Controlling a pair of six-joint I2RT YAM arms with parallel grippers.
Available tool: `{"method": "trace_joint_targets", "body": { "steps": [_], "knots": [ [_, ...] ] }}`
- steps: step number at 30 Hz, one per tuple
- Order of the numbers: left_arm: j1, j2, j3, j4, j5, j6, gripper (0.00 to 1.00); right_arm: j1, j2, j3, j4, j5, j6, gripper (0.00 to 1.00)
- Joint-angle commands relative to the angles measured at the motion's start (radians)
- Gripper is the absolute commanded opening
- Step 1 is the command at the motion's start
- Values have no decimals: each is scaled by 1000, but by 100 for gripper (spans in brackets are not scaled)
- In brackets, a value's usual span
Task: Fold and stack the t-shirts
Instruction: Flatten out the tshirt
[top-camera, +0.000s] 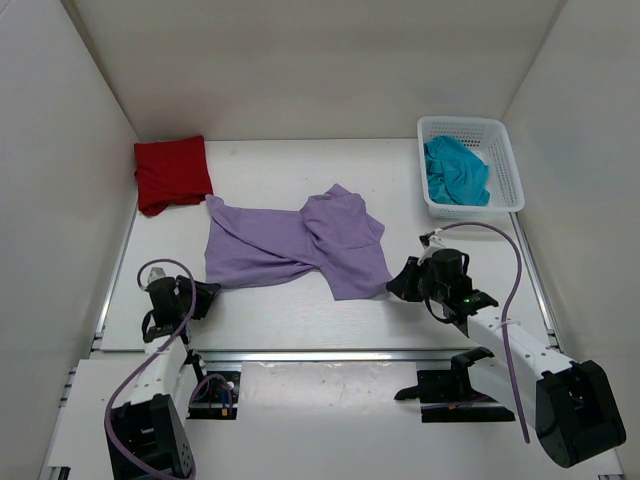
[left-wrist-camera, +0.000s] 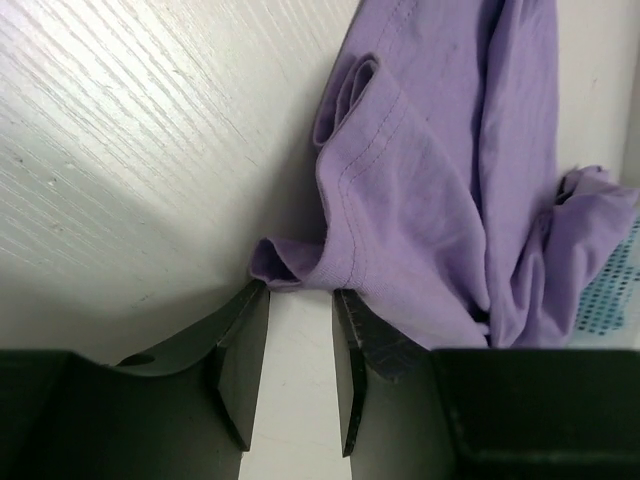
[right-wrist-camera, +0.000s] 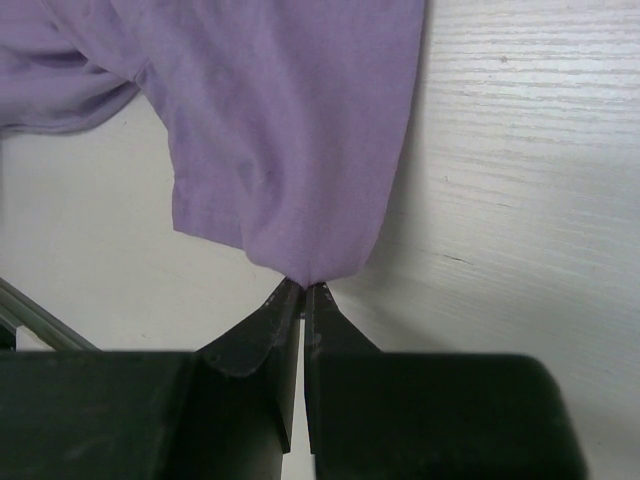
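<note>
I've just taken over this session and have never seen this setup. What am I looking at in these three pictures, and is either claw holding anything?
The machine is two small robot arms bolted at the near edge of a white table. The wide picture looks down from above and behind them. The other two come from a camera on each wrist, looking past that arm's own black fingers.

A red shirt, folded small, lies at the far left, and a crumpled lavender shirt lies in the middle. A teal shirt sits in a white mesh basket at the far right.

The right gripper is shut on a near corner of the lavender shirt. The left gripper is open, with its fingertips at the shirt's other near corner and nothing pinched.
</note>
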Motion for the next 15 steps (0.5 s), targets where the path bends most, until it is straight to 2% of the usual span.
{"method": "trace_joint_targets", "body": {
  "steps": [1,11,15],
  "knots": [
    [26,7,-57,8,10,-59,44,10,11,7,57,-9,-6,0],
    [61,-10,-41,3,-7,-56,54,28,25,11,69,-34,-8,0],
    [75,-6,-64,89,-50,-67,46,37,19,7,76,-52,-6,0]
  ]
}}
